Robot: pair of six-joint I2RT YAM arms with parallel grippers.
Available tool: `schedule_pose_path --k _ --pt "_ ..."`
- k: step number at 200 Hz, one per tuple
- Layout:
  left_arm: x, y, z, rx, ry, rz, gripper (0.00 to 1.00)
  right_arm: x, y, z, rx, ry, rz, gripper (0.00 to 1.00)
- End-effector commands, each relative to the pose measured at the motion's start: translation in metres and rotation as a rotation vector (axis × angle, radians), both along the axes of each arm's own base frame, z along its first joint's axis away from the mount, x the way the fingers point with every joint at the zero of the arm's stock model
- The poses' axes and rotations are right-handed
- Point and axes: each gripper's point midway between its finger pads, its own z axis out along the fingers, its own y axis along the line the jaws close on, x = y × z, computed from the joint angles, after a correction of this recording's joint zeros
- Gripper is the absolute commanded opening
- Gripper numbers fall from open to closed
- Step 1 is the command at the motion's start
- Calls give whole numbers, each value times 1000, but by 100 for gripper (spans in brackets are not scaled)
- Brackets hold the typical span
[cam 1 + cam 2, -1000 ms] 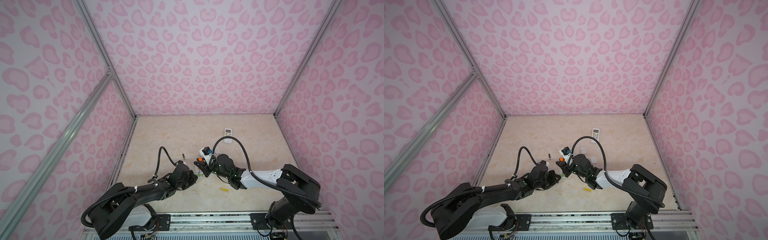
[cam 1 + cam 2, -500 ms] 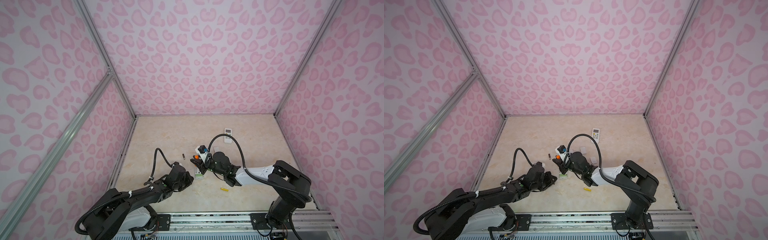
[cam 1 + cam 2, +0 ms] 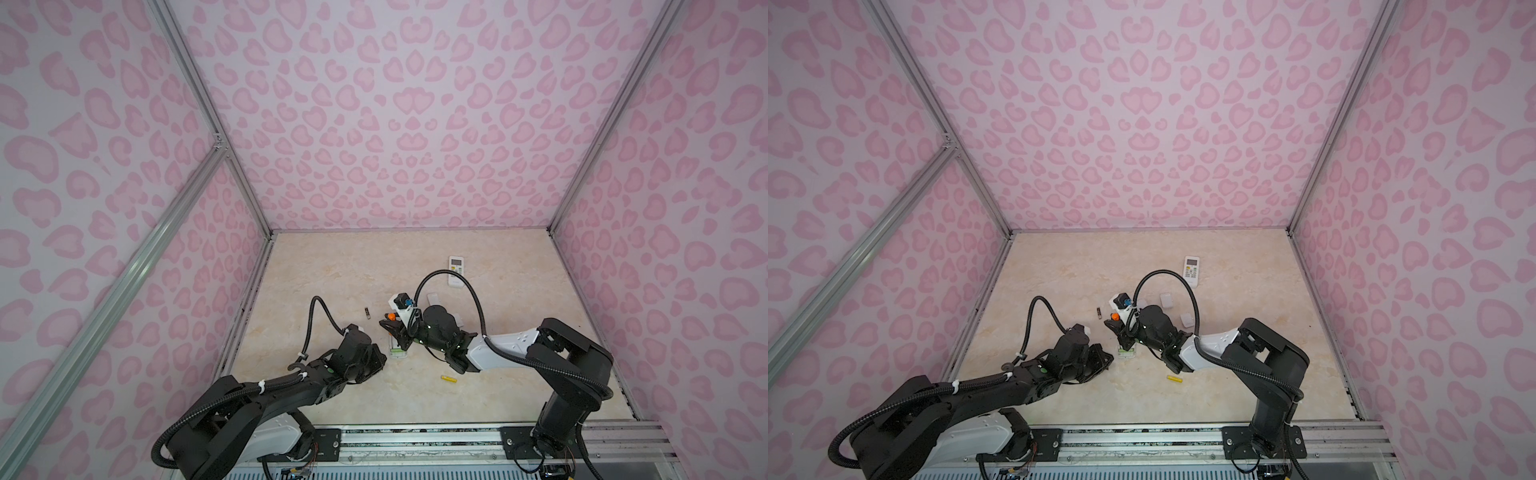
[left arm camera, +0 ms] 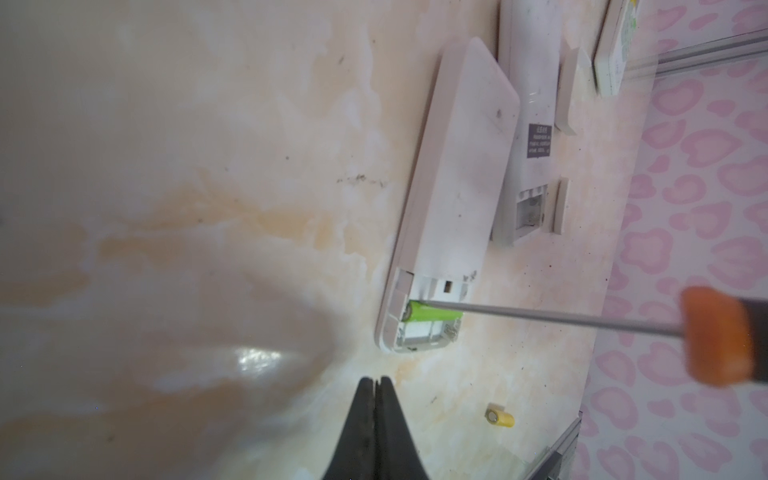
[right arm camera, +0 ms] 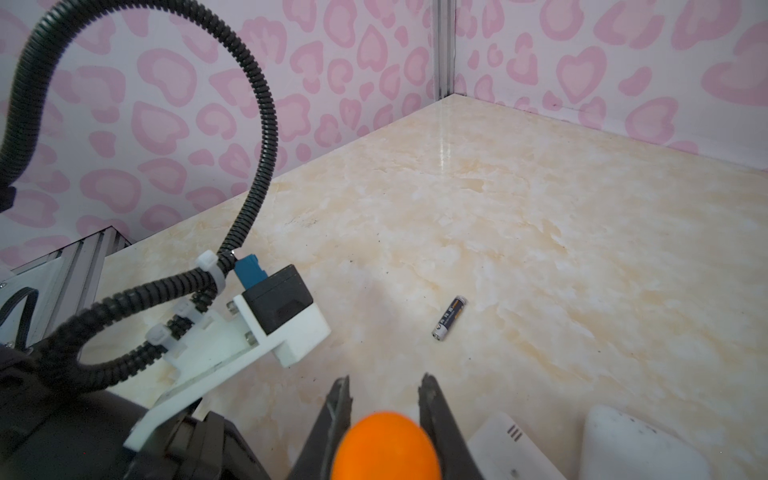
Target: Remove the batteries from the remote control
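Two batteries [image 4: 500, 417] were found unloaded; a green battery [image 4: 434, 311] was left before the closed left end effector [image 4: 376, 384], probed by the right end effector's [image 5: 384, 395] gripped screwdriver [image 4: 561, 318].

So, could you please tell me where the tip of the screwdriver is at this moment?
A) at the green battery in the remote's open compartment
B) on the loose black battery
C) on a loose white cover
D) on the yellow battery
A: in the left wrist view the shaft of the screwdriver ends at the green battery in the open end of the remote, while the yellow battery lies well apart.
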Motion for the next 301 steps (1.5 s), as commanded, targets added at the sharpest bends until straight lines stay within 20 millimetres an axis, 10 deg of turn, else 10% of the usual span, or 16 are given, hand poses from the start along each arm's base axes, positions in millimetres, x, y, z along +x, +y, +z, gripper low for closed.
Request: schedule_pose_path --k 1,92,301 --pt "2 -1 0 7 -4 -4 9 -2 -1 -7 -9 8 5 0" --pt "6 -23 0 -55 35 -9 26 -15 -13 -23 -59 -3 5 0" --pt "26 0 29 28 -60 -26 21 -10 -54 -25 -180 127 -86 0"
